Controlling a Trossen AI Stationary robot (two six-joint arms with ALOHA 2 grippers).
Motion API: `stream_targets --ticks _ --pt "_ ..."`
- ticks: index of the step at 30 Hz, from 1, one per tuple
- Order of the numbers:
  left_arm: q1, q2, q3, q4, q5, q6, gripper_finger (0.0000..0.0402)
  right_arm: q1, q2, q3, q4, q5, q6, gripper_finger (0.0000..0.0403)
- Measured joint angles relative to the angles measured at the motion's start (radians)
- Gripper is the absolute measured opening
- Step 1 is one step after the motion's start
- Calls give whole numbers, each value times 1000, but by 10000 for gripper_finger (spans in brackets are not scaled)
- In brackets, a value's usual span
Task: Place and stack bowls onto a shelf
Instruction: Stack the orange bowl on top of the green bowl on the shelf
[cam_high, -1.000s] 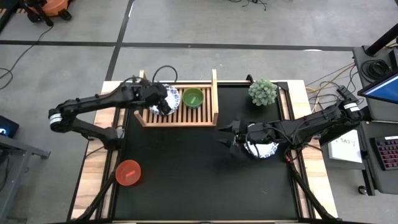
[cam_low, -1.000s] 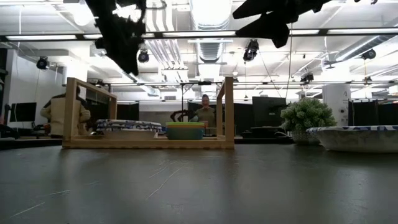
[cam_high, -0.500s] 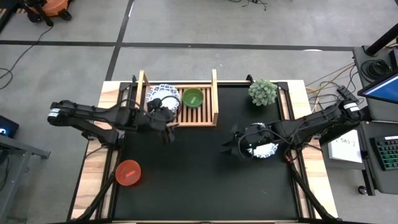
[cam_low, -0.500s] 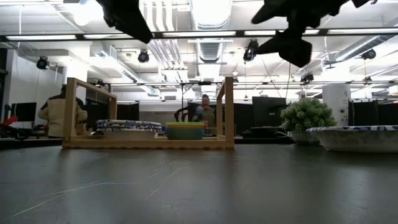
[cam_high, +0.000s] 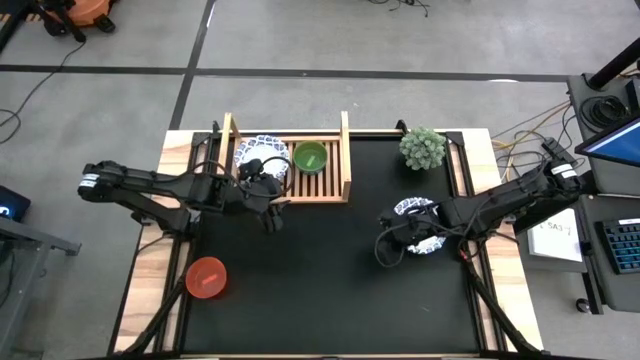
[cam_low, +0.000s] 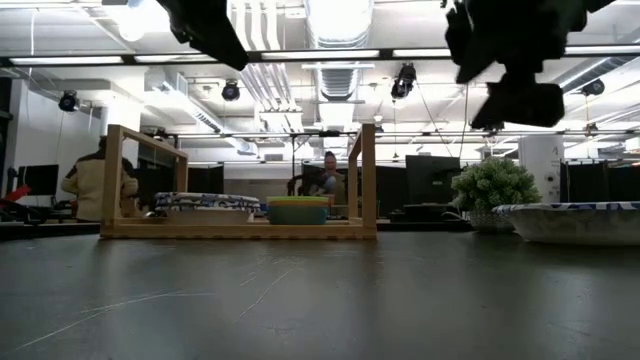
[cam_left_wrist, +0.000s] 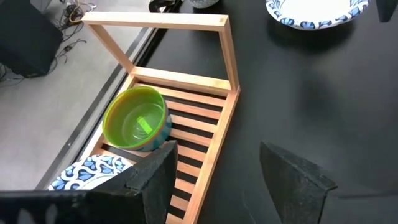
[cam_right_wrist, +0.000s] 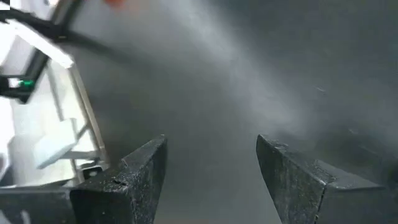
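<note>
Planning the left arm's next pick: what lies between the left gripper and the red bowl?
Only bare black table. In the high view the left gripper, open and empty, hangs just off the shelf, and nothing stands between it and the red bowl.

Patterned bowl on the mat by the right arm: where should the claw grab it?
Probably by the rim. The patterned bowl sits upright and open, wide and shallow, so one finger inside and one outside suits it. The right claw, open, hangs off its shelf-facing edge; come down from above on that near rim, clear of the plant.
</note>
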Motion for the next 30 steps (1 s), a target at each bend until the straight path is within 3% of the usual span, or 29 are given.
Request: stream_targets --ticks 6,12,18,23,30 --pt "0 1 0 -2 51 -23 210 7 0 7 -37 -23 -6 235" --pt "-1 1 0 0 113 -64 210 35 32 166 -164 -15 -157 235" --pt "-2 0 0 -44 190 -158 210 40 110 341 -496 192 -309 235" --pt "-2 0 0 -181 293 -340 210 37 186 391 -707 292 -348 235" --pt "-36 9 0 -407 400 -661 210 35 224 378 -706 294 -417 235"
